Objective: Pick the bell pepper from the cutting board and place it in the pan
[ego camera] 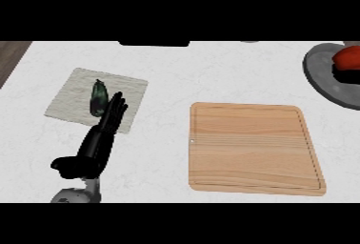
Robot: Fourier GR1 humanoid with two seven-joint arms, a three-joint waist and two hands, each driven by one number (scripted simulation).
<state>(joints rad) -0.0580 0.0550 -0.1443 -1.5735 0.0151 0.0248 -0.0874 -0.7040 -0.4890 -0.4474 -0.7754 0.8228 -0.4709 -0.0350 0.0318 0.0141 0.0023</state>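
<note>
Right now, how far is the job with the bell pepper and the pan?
It looks nearly done. The cutting board carries nothing, and the red bell pepper sits in the grey pan at the view's right edge. The left robot hand rests open beside a dark green vegetable on the cloth. The right robot hand is only partly in view, so its release cannot be confirmed.

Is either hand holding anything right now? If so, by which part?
Nothing is held. The left hand is open, fingers straight, empty. The right hand is only partly in view. The bell pepper already sits in the pan.
</note>
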